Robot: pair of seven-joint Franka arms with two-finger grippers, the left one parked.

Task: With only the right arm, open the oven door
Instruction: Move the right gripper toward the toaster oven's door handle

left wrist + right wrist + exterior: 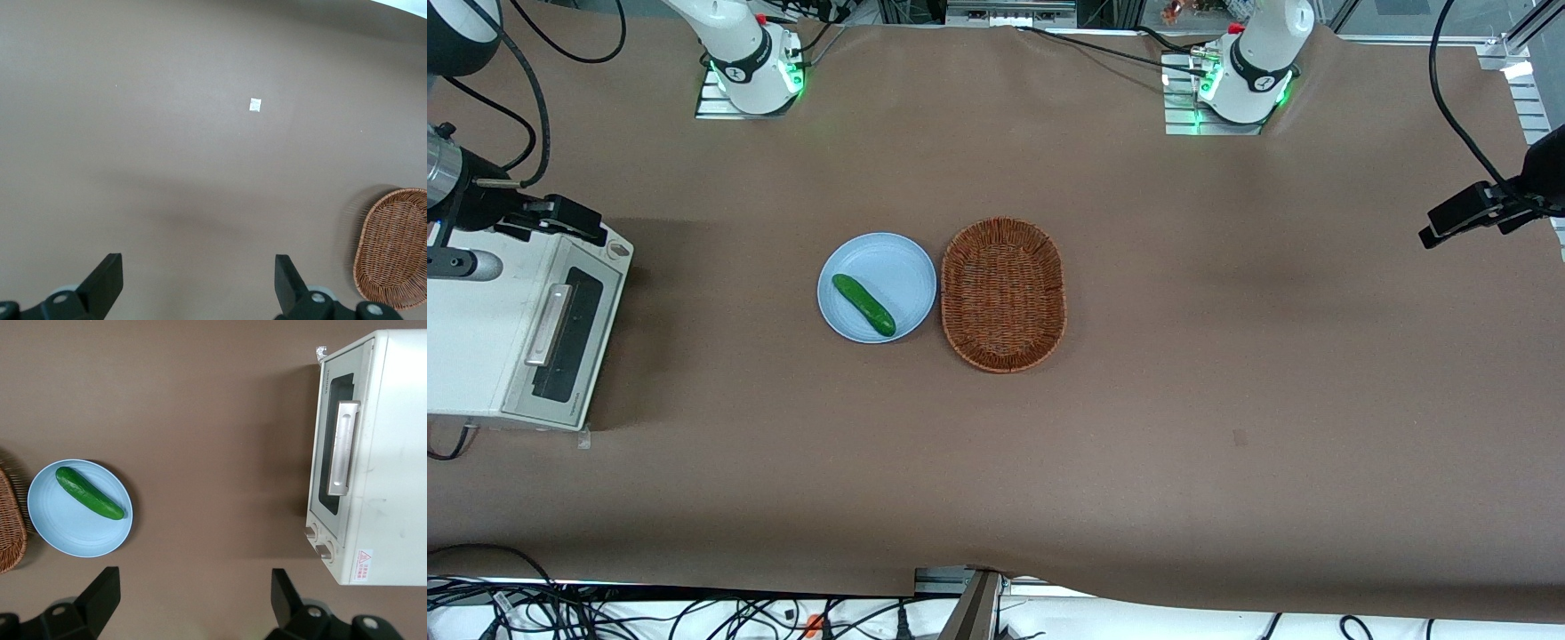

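So the oven door (331, 457) is shut flat against the front of a small cream-white toaster oven (390, 447), which sits at the working arm's end of the table (1227, 356). The door has a silver metal frame, a dark glass window, and a chunky silver bar handle (341, 447) running along it. Two small round knobs (318, 542) sit on the front panel just past one end of the door, and there's a little red warning sticker on top of the oven near that same end.

The right arm (463, 191) hangs beside the oven, and its gripper (193, 597) is up in the air above bare table, well apart from the door, touching nothing. Its two black fingers (101, 592) are spread wide with nothing between them.

Near the middle of the table there's a light blue plate (894, 258) with a green cucumber (863, 304) lying on it, and a brown wicker basket (1003, 293) just beside the plate, toward the parked arm's end
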